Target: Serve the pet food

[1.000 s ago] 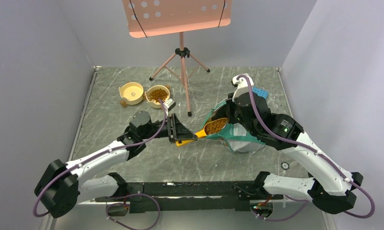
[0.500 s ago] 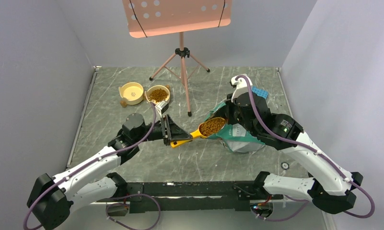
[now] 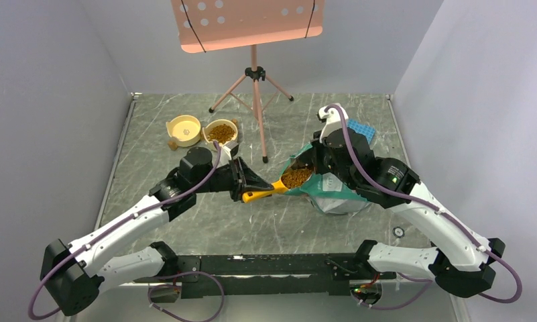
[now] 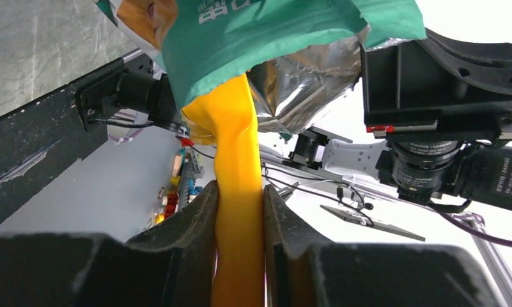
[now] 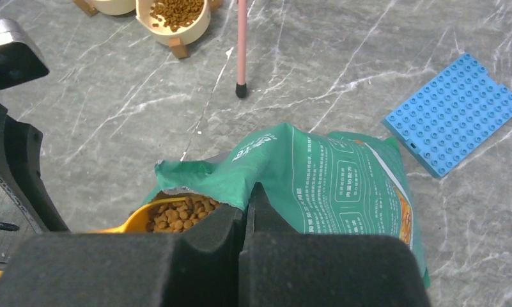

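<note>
— What is different from a second ago?
— Not much in the scoop (image 3: 262, 194) itself. Its bowl sits at the mouth of the bag (image 5: 323, 173), heaped with pet food (image 5: 179, 214), much as before. The right gripper (image 5: 245, 208) has barely moved, keeping hold of the bag's lip, and the green edge hangs over part of the load.
— And the jaws?
— The left gripper (image 4: 239, 192) has its jaws narrow, clamped on the yellow handle. The right jaws are pinched tight on the bag's lip.
— Where does that leave the serving?
— As I judge it, the scoop is filled but not yet carried. At far left, the right-hand bowl (image 5: 183, 32) already holds pet food, and the left-hand bowl (image 3: 178, 127) looks almost bare. The scoop must back out level from under the lip, or pellets could spill onto the counter (image 3: 299, 121)
</note>
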You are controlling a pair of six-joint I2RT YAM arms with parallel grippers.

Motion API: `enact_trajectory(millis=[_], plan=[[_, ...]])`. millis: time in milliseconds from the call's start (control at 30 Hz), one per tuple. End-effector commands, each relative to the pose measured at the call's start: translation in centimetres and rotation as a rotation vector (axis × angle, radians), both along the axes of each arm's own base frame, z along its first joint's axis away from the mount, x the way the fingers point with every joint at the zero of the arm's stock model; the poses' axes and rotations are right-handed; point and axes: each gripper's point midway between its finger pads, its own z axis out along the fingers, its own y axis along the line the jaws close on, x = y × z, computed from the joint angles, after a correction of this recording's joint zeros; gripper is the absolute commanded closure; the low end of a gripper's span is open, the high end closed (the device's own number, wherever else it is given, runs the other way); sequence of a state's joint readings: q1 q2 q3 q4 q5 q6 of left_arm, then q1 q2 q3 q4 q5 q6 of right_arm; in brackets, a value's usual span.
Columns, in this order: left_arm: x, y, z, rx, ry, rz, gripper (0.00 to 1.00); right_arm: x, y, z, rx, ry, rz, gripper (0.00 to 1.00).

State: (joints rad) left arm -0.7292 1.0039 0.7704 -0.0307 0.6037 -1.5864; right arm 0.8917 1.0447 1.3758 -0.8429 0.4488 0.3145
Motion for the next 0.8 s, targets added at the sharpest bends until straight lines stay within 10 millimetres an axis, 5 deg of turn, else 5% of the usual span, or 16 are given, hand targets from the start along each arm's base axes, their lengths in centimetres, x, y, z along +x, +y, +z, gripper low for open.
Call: enact_trajectory(millis=[0, 67, 400, 767], plan=[[0.8, 1.0, 0.7, 0.025, -0.023, 0.056, 1.0, 1.1, -0.2, 3.9, 0.095, -0.119, -0.043, 1.0], [0.7, 1.2, 0.0, -0.007, -0.005, 0.038, 1.0, 1.1, -0.1, 3.6, 0.092, -0.11, -0.04, 1.0], [0.5, 1.6, 3.6, -0.135, -0.211, 0.005, 1.0, 1.3, -0.5, 4.2, 0.088, -0.126, -0.058, 1.0], [-1.1, 3.3, 4.7, -0.173, -0.331, -0.013, 1.0, 1.5, -1.5, 4.4, 0.117, -0.138, -0.113, 1.0]])
